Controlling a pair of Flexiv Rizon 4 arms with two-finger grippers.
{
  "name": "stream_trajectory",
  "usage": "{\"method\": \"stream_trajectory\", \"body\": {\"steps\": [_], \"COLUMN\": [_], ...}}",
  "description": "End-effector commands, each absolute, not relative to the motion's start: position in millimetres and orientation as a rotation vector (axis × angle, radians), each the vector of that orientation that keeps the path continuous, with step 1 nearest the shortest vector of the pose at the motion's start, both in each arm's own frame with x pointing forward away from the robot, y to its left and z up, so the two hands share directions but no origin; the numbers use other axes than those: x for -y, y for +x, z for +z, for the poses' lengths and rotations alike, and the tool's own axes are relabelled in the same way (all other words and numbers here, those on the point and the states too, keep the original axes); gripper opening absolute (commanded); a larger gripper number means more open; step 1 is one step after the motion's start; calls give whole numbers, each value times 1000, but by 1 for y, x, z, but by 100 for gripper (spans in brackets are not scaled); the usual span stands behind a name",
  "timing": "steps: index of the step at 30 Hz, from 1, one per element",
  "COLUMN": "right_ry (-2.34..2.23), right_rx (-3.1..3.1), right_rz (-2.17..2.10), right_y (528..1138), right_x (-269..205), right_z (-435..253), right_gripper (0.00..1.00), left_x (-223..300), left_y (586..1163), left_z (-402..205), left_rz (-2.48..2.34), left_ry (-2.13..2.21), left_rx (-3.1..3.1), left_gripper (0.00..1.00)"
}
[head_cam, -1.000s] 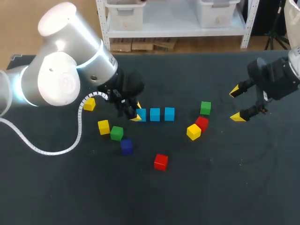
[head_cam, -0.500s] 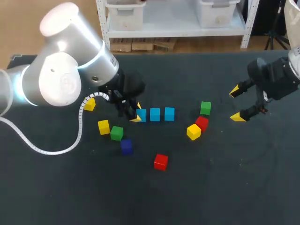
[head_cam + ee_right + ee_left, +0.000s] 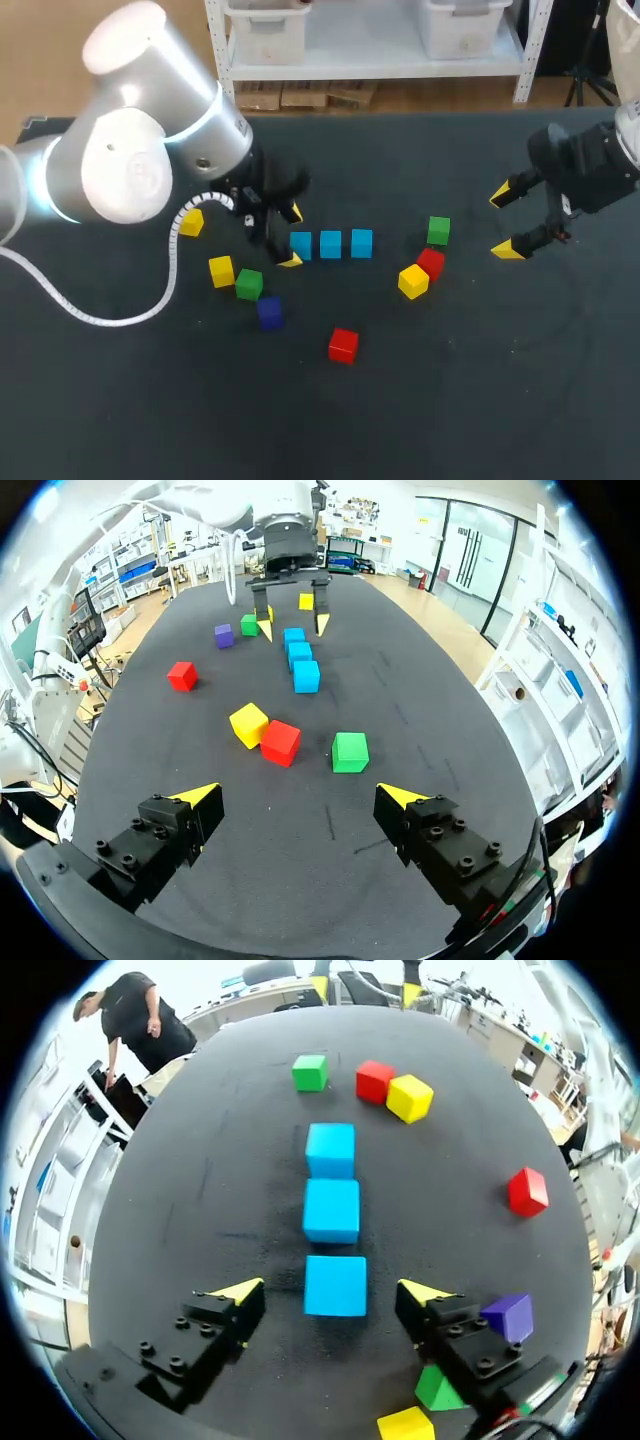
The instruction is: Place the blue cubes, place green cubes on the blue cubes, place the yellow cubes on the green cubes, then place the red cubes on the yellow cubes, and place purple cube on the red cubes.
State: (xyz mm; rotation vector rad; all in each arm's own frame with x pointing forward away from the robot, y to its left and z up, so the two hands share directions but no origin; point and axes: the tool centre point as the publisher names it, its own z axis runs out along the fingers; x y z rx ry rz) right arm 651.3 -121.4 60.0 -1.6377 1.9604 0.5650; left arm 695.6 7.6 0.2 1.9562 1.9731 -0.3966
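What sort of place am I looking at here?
Probably a robotics lab or test bench: a robot's open left pincer and right pincer over a dark table, with a row of blue cubes among scattered coloured ones.

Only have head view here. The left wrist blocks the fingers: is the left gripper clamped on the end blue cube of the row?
Observer: No. In the left wrist view the left gripper is open. The nearest light blue cube sits between its fingers with a gap on each side.
Operator: The cube beside the green cube near that arm: blue or purple?
Observer: Purple. The left wrist view shows a small purple cube beside one finger.
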Motion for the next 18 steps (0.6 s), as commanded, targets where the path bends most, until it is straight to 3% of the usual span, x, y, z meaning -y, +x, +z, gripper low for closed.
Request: {"method": "stream_trajectory", "body": {"steps": [1, 18], "right_ry": [-1637, -1637], "right_rx": [-1958, -1958], "right_rz": [567, 567], "right_y": [652, 652], "right_x": [121, 121], "right_z": [59, 59], "right_gripper": [100, 100], "left_x": [-17, -63], "left_y": [691, 674], "left_z": [20, 104], "left_rz": [-407, -492], "left_ry": [1902, 1585], "left_rx": [-1989, -2104], "left_gripper": [100, 100]}}
